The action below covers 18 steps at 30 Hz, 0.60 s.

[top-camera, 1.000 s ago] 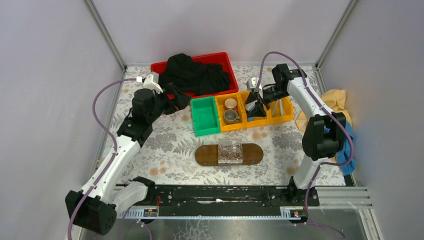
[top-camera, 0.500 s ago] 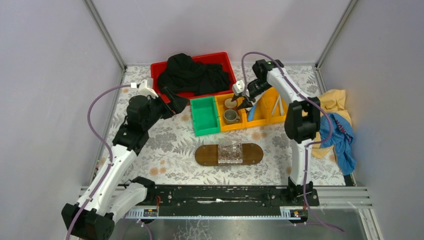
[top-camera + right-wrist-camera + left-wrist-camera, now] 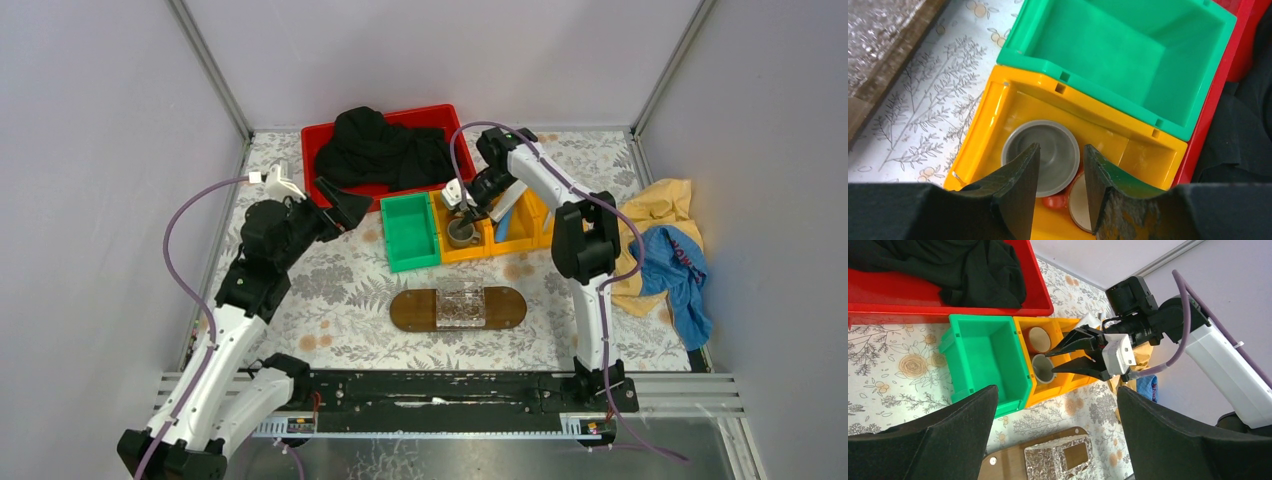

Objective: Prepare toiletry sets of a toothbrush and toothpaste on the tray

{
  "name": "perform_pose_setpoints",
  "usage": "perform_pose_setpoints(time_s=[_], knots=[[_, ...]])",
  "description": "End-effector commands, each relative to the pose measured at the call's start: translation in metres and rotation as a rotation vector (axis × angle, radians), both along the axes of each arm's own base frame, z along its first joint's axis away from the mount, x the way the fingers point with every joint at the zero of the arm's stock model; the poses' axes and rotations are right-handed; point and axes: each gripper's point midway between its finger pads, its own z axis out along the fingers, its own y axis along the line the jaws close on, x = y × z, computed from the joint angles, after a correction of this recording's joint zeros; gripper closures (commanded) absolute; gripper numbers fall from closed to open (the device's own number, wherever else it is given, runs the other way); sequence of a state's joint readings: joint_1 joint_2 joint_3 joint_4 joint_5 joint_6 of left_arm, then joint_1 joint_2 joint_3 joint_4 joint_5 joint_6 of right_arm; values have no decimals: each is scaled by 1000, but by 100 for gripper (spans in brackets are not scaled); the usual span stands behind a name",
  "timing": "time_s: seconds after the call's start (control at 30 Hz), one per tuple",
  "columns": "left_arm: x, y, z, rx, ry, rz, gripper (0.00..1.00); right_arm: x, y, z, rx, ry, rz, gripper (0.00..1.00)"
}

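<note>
Top external view: the dark-brown oval wooden tray (image 3: 410,311) carries only a clear ribbed plastic box (image 3: 461,305). The left gripper (image 3: 344,205) hovers spread wide. The right gripper (image 3: 465,207) has swung from the bright blue toothpaste tube (image 3: 508,215) to above the grey cup (image 3: 1058,150), jaws narrowing but empty, so no set is started.

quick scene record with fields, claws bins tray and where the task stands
left claw: open, empty, near red bin
right claw: closing, empty, over grey cup in yellow bin
green bin: empty
tray: holds only a clear box
toothpaste: blue tube in a yellow bin, not on tray
</note>
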State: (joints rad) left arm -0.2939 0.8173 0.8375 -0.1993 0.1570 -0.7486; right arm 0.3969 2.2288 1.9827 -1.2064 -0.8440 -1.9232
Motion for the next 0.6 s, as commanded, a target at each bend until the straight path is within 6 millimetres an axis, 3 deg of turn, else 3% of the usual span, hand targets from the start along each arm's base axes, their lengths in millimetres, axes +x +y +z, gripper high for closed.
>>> perform_pose_setpoints(time_s=[0.0, 0.57], knots=[[-5, 1, 5, -37, -2, 10, 5, 11, 3, -4, -40, -68, 20, 56], [-5, 0, -2, -110, 49, 35, 5, 22, 7, -27, -93, -138, 61, 58]])
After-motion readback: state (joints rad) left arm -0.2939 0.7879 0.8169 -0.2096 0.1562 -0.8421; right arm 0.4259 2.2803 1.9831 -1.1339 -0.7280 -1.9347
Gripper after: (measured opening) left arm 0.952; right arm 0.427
